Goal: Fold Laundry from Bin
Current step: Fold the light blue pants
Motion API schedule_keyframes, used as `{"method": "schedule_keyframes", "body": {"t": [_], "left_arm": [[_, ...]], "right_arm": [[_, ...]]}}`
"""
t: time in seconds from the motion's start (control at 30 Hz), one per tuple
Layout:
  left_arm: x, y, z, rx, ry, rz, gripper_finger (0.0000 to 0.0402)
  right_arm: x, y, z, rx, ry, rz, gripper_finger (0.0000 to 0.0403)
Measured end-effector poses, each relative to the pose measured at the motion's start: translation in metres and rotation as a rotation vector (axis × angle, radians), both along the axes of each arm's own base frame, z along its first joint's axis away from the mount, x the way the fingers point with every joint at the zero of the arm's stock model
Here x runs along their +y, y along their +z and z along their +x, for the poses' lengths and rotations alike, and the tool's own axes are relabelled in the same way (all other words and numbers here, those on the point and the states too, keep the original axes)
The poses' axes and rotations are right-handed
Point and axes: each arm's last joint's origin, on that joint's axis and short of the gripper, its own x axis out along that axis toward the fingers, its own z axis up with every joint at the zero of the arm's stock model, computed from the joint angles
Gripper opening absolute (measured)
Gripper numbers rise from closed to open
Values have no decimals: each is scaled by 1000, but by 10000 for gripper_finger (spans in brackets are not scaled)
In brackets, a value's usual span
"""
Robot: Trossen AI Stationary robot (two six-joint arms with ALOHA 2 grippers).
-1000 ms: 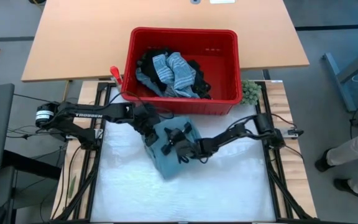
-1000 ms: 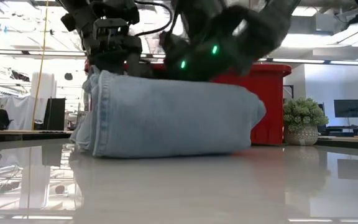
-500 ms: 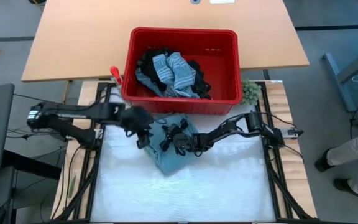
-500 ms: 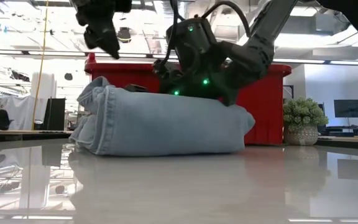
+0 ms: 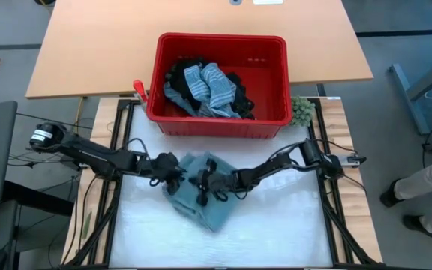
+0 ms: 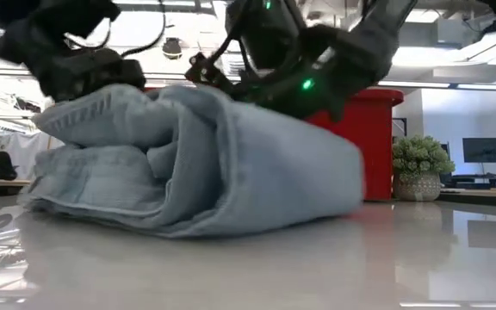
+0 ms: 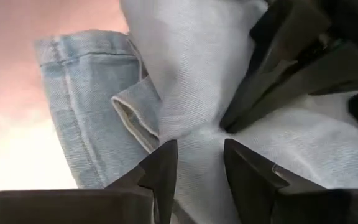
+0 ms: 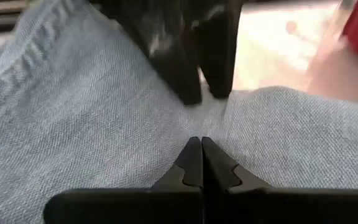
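Low view, foreground: the glossy white table top [image 6: 257, 275] fills the lower third of the frame; on it, centre-left, lies the folded light blue-grey garment [image 6: 205, 164], a thick bundle with its layered fold edges at the left of the frame and a rounded end at the right. Above the bundle, at upper left of the frame, the left gripper [image 6: 67, 60] rests on the upper fold; at upper centre, the right gripper [image 6: 274, 60], with green lights showing, presses on the top of the bundle.

Left wrist view: the left gripper's fingers [image 7: 160, 174] stand a little apart, a narrow gap between them, their tips on the pale cloth where it puckers; whether cloth is pinched cannot be told; the other arm's dark fingers meet the same pucker from the upper right of the frame. Right wrist view: the right gripper's fingers [image 8: 194, 162] are pressed together, tips at a crease of the cloth; no cloth shows between them.

High view: the garment [image 5: 201, 196] lies at lower centre of the frame, both grippers meeting on it, left [image 5: 172, 174] and right [image 5: 205, 186]; beyond it, at upper centre, stands the red bin [image 5: 220, 120], holding the blue-white striped garment [image 5: 212, 86] and black garments [image 5: 177, 75]; a small green plant [image 5: 301, 111] sits just right of the bin.
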Motion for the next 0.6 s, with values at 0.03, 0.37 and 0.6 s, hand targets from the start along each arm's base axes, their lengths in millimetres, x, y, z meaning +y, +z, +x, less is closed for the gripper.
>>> {"method": "schedule_keyframes", "body": {"t": [0.03, 0.37, 0.6], "left_arm": [[-4, -4, -2, -42, -7, -29, 120], [-37, -4, -12, -228, 10, -33, 78], [-51, 38, -1, -654, -91, -79, 54]], "right_arm": [[8, 0, -2, 28, 6, 21, 17], [45, 88, -29, -99, 38, 86, 20], [33, 135, -50, -111, -2, 142, 21]]}}
